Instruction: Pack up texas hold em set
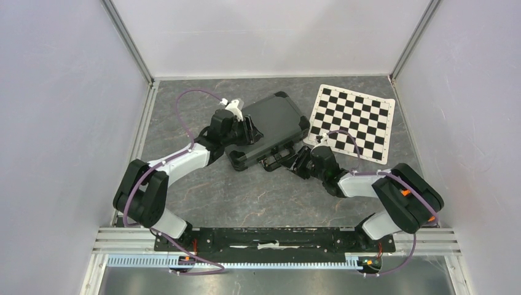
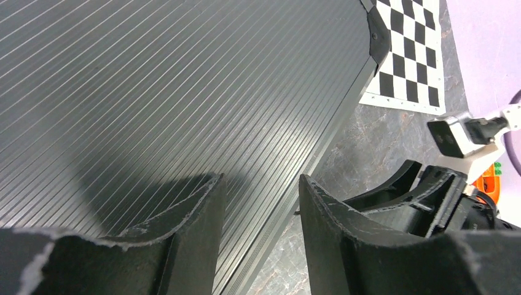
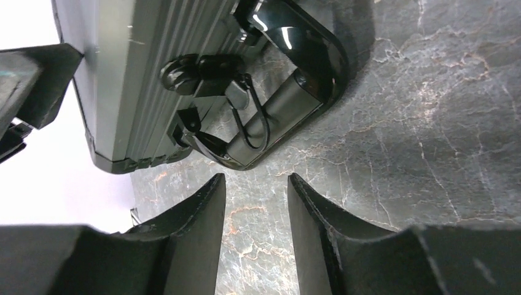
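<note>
The black-grey briefcase (image 1: 273, 120) lies shut on the table, ribbed lid up. Its handle (image 1: 276, 161) points toward the arms. My left gripper (image 1: 249, 130) is open and empty over the case's left end. In the left wrist view the gripper (image 2: 261, 184) hangs over the lid's (image 2: 184, 80) front edge, one finger above the lid, one above the table. My right gripper (image 1: 293, 161) is open and empty just right of the handle. In the right wrist view the gripper (image 3: 256, 181) stands a little short of the handle (image 3: 282, 104) and a latch (image 3: 196, 67). Chips, cards, button and dice are out of view.
A black-and-white checkered chess mat (image 1: 351, 121) lies right of the case, also in the left wrist view (image 2: 411, 55). An orange part (image 2: 491, 178) shows on the right arm. Grey walls close in the marbled table (image 1: 246, 196) on three sides.
</note>
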`<state>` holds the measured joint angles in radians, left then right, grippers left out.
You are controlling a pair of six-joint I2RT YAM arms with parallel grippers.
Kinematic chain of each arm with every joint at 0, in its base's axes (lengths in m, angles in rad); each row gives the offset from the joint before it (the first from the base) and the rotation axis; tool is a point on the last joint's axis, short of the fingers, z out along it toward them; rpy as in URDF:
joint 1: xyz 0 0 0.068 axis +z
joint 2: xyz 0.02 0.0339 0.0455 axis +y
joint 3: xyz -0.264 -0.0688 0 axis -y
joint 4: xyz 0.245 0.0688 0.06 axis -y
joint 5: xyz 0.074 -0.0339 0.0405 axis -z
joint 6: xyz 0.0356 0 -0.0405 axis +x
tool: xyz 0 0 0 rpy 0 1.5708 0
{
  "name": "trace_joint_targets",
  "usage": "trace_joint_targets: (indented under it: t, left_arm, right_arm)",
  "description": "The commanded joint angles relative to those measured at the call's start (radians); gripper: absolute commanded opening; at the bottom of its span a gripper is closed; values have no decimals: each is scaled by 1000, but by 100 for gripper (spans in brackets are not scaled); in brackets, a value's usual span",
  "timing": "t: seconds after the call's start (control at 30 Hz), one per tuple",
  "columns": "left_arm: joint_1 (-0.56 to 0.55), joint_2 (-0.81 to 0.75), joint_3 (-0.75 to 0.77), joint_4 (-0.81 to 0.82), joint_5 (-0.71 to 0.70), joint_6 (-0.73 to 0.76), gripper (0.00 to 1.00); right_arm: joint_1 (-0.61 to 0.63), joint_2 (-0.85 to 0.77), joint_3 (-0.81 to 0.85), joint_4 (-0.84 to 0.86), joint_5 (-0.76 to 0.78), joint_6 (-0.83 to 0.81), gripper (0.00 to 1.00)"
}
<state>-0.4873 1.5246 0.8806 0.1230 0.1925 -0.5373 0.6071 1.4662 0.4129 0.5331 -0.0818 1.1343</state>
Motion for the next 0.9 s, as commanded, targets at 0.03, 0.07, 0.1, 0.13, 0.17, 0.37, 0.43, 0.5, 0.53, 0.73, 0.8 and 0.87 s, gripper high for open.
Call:
trace_joint_targets:
  t: [0.03, 0.07, 0.1, 0.13, 0.17, 0.37, 0.43, 0.5, 0.53, 0.73, 0.8, 0.87]
  left_arm:
    - [7, 18, -94, -95, -60, 7, 55]
    - [7, 14, -106, -76, -60, 9, 55]
    - [7, 9, -114, -64, -61, 8, 55]
    - [7, 7, -121, -51, -65, 10, 55]
    - [7, 7, -123, -45, -64, 11, 55]
    - [7, 13, -119, -48, -53, 19, 55]
    - [7, 6, -121, -49, -58, 20, 55]
    - [7, -1, -123, -49, -61, 22, 55]
    - [7, -2, -124, -50, -61, 22, 55]
    - [6, -4, -124, -51, -59, 25, 54]
    - [6, -4, -124, -54, -61, 29, 54]
    - [6, -3, -121, -58, -62, 32, 54]
  right_arm:
    - [16, 70, 18, 110, 33, 95, 46]
    - [17, 78, 18, 116, 36, 104, 45]
    - [19, 88, 17, 128, 40, 109, 44]
    - [19, 97, 18, 145, 40, 113, 43]
    - [20, 109, 22, 150, 40, 115, 43]
    - [29, 150, 58, 181, 44, 127, 39]
    - [36, 150, 72, 171, 60, 124, 39]
    - [39, 150, 82, 161, 72, 117, 38]
    - [40, 151, 85, 159, 75, 117, 37]
    - [39, 168, 101, 172, 74, 117, 18]
    - [40, 163, 101, 174, 76, 116, 14]
    - [40, 155, 105, 168, 76, 114, 13]
